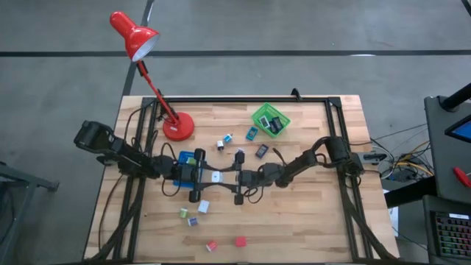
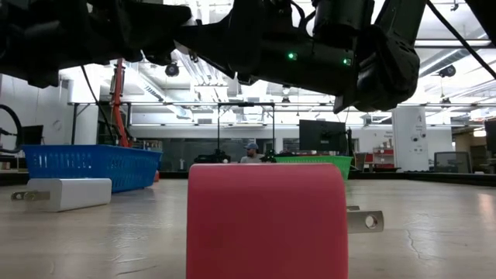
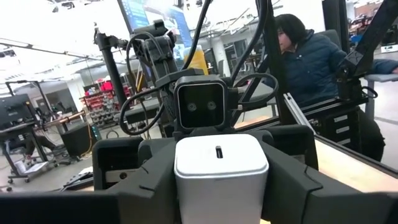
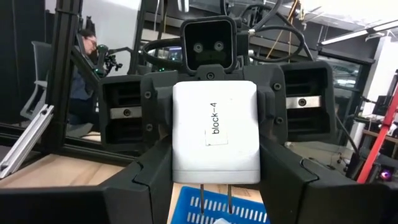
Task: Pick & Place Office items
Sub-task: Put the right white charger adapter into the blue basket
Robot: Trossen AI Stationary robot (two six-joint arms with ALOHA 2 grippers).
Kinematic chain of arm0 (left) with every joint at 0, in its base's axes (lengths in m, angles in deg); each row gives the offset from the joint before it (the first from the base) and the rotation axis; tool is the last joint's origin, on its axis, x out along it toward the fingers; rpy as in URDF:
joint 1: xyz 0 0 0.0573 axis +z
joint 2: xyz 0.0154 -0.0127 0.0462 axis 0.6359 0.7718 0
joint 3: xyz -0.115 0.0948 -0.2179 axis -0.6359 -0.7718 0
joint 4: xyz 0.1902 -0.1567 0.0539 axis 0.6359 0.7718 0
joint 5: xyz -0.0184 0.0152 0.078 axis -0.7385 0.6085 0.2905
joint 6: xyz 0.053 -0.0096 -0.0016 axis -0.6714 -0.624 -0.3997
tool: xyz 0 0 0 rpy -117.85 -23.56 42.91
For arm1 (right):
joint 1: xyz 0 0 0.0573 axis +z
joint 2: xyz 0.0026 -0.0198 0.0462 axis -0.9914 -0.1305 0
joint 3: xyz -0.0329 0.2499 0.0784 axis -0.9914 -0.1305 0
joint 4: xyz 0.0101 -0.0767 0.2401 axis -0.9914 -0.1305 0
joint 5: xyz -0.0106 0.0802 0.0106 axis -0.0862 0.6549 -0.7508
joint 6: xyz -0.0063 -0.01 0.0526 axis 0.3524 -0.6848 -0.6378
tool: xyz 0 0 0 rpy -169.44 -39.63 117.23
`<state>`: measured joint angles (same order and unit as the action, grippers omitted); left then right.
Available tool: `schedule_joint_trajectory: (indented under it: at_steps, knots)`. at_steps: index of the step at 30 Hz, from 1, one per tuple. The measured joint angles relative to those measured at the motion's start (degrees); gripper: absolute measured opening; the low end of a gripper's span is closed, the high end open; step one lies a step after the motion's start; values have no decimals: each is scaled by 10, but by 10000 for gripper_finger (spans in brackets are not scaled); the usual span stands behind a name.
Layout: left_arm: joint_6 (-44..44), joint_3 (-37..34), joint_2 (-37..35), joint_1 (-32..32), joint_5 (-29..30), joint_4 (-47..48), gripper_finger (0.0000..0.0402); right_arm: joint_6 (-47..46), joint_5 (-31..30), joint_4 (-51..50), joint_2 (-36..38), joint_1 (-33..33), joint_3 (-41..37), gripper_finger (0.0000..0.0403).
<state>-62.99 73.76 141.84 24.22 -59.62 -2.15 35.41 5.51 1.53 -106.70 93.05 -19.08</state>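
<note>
Left gripper (image 1: 207, 177) and right gripper (image 1: 229, 177) meet nose to nose near table centre in the high view, with one white block (image 1: 215, 177) between them.

- Right wrist view: right gripper's fingers clamped on the block's two sides; label face toward the camera, two prongs pointing down over the blue tray (image 4: 217, 211).
- Left wrist view: the same block sits between the left gripper's fingers, which look closed against it. So both grippers appear to hold it at once.
- Block is off the table, at about 4 o'clock from the blue tray and well apart from the green basket (image 1: 259, 118), which lies at about 2 o'clock.
- Other office items lie loose: several around 12 to 1 o'clock of the block, more at 6 to 7 o'clock, including a red block (image 1: 241, 241).

Judgement: step in hand is an arm-to-arm handover of the white block, mid-transfer. Next move calls for one gripper to let go cleanly while the other keeps its clamp, then backing straight off so the prongs are not dragged.
</note>
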Motion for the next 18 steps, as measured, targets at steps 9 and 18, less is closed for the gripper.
schedule_joint_trajectory:
  at_steps: [9, 18]
  knots:
    - [-19, -1, -1, 0, 21, 20, 175, 0, 6, -7, 0, -1, 0, 173]
    - [-20, -1, -1, 0, 14, 23, 175, -2, 6, -11, 0, -1, 0, 173]
